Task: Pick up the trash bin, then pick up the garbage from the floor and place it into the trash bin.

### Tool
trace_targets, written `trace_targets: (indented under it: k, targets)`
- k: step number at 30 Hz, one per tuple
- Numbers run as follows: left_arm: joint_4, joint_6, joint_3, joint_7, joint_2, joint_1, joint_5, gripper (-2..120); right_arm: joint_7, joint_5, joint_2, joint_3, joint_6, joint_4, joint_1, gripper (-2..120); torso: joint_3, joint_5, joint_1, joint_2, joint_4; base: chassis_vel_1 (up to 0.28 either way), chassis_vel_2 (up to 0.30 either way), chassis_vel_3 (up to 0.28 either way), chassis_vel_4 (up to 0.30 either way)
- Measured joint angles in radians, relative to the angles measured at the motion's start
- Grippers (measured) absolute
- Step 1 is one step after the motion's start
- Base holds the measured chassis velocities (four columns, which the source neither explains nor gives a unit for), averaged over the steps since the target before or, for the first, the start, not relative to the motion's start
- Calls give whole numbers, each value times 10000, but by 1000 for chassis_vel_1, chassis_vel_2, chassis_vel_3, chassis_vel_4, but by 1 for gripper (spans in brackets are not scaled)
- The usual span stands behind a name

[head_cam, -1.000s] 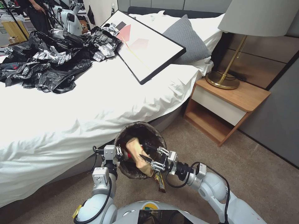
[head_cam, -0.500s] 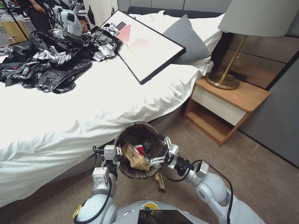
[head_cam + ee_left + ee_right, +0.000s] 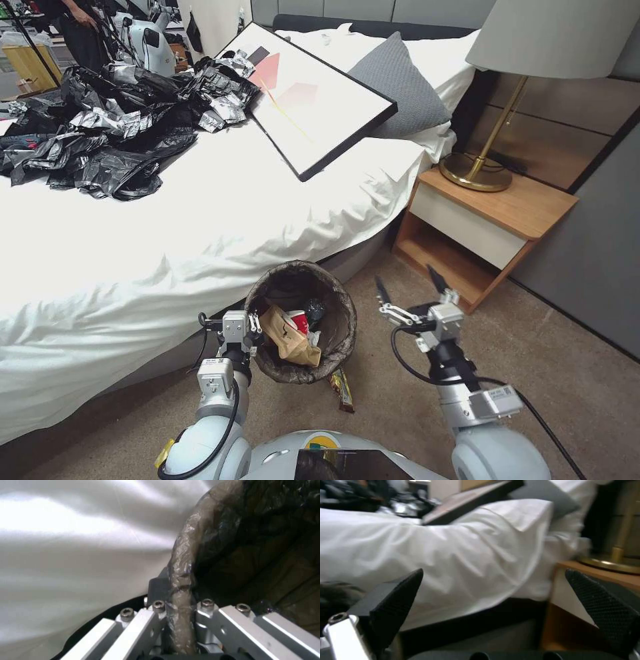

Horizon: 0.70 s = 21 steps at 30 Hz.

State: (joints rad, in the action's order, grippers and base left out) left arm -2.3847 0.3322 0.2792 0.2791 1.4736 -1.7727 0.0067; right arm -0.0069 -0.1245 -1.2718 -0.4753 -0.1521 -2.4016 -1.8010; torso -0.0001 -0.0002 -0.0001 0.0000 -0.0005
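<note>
The left gripper (image 3: 257,327) pinched the liner-wrapped rim at 9 o'clock of the trash bin (image 3: 333,347), holding its mouth up beside the bed (image 3: 200,253). Crumpled garbage (image 3: 290,337) lay inside. The right gripper (image 3: 410,290) hovered spread, empty, at the bin's 3 o'clock.

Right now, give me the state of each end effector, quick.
Left end effector: shut on the trash bin, clamping its lined rim.
Right end effector: open, holding nothing, raised beside the bin.
</note>
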Motion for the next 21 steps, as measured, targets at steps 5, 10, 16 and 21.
trace_targets:
  k: [5,10,16,21]
  targets:
    - [0,0,0,0,2,0,0,2,312,269,-208,-23,-5,-51,-217,100,0,-1,0,0,1,0,0,0,0]
    - [0,0,1,0,-1,2,0,2,1167,977,-926,-47,-130,33,-671,100,0,1,0,0,6,0,0,0,0]
    - [0,0,1,0,1,0,0,2,1403,1421,-1506,48,-567,331,-1119,100,0,0,0,0,7,0,0,0,0]
    - [0,0,0,0,1,0,0,2,1330,1571,-1702,120,-827,534,-1136,100,1,2,1,0,5,0,0,0,0]
